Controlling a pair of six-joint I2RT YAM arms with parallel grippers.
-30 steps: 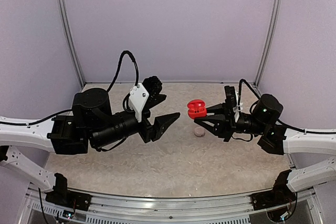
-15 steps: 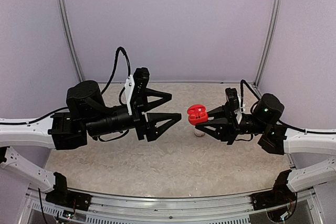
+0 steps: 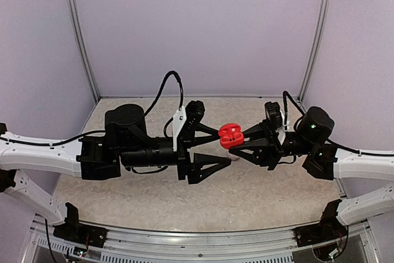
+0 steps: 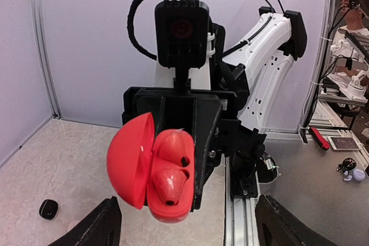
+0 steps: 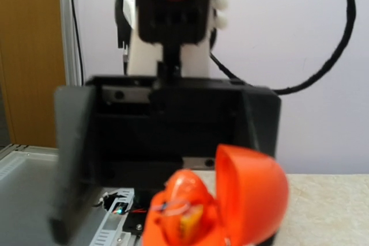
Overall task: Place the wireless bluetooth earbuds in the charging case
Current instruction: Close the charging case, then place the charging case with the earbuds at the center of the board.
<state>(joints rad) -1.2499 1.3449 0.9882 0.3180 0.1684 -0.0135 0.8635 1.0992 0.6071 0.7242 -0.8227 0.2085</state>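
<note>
While the right gripper [image 3: 241,138] clamps the open red charging case [image 3: 230,135] above the table [image 3: 246,195], the left gripper [image 3: 223,146] faces it, jaws apart. Left wrist: two red earbuds [image 4: 170,178] sit inside it (lid [image 4: 130,159] swung left). Right wrist: case blurred, close.

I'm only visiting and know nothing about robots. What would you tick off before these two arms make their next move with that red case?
1. Grip: right claw shut on the red case: ok.
2. Access: lid swung open: ok.
3. Contents: two red earbuds sit in the wells: ok; whether they are pressed fully home: cannot tell.
4. Helper: left claw open, its fingers spread either side of the case: ok.
5. Leftovers: small black item lying on the table; bud or case: cannot tell.
</note>
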